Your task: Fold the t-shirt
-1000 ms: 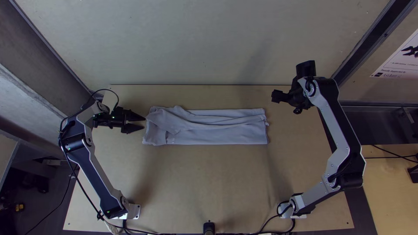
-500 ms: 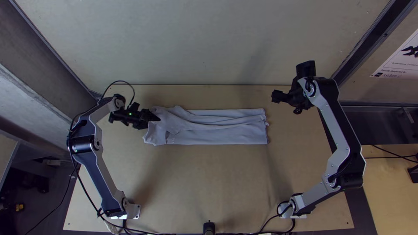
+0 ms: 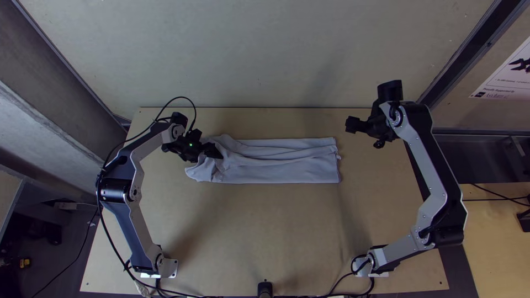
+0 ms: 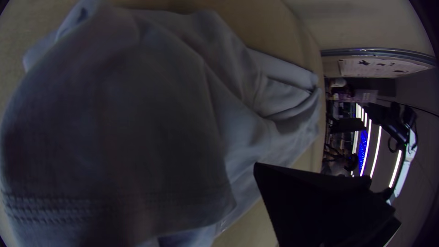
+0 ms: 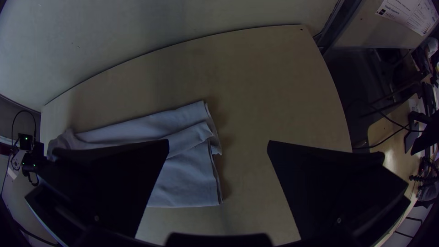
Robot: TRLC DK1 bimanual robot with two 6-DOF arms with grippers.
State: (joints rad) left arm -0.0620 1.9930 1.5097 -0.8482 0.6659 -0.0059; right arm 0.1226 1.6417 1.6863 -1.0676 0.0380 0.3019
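Light wooden table with a pale panel along its 12 o'clock edge; a printed sheet is mounted off the table toward 2 o'clock. The arm bases stand at 7 and 5 o'clock. The t-shirt lies on the table, somewhat beyond the middle toward 12 o'clock, folded into a long strip running from 9 to 3 o'clock. Long creases follow its length. Its 9 o'clock end is bunched; its 3 o'clock end is flatter, with layered edges. Left gripper is positioned at the 9 o'clock end, in contact with the bunched cloth. Status: released — in the left wrist view the visible finger stands off the centreline, while shirt fabric with a stitched seam covers the place of the other. Right gripper is positioned apart from the shirt, toward 2 o'clock from the shirt's centre, directed toward 9 o'clock. Status: released — its two black fingers stand wide apart, with nothing held between them.
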